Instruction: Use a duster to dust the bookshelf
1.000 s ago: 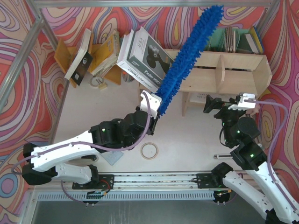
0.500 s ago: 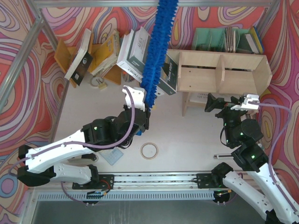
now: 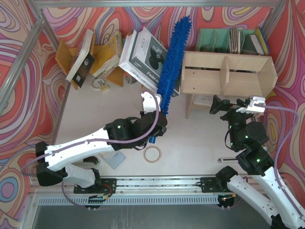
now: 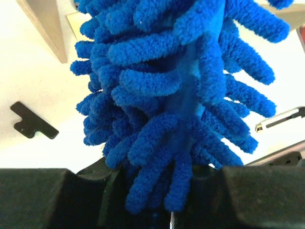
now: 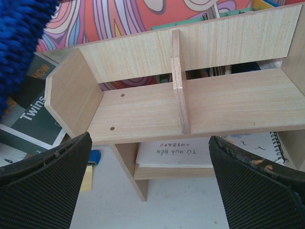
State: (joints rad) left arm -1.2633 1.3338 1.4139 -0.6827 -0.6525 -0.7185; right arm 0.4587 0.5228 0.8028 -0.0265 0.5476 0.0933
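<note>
the left gripper (image 3: 161, 120) is gripping the blue duster (image 3: 172, 59) slanted just beside the bookshelf (image 3: 238, 71); the right gripper (image 5: 150, 186) is gaping wide, holding nothing.

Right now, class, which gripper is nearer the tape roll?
Left. The left gripper, holding the duster, sits just beyond the tape roll; the right gripper is far to its right, by the bookshelf.

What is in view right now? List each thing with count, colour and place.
bookshelf: one, pale wood, far right
duster: one, blue, over box, left of bookshelf
box: one, black and white, left of bookshelf
rack: one, orange, far left, holding books
organiser: one, teal, behind bookshelf
tape roll: one, pale, near centre
left arm: one, white and black, jaws shut on duster
right arm: one, white and black, jaws open toward bookshelf
</note>
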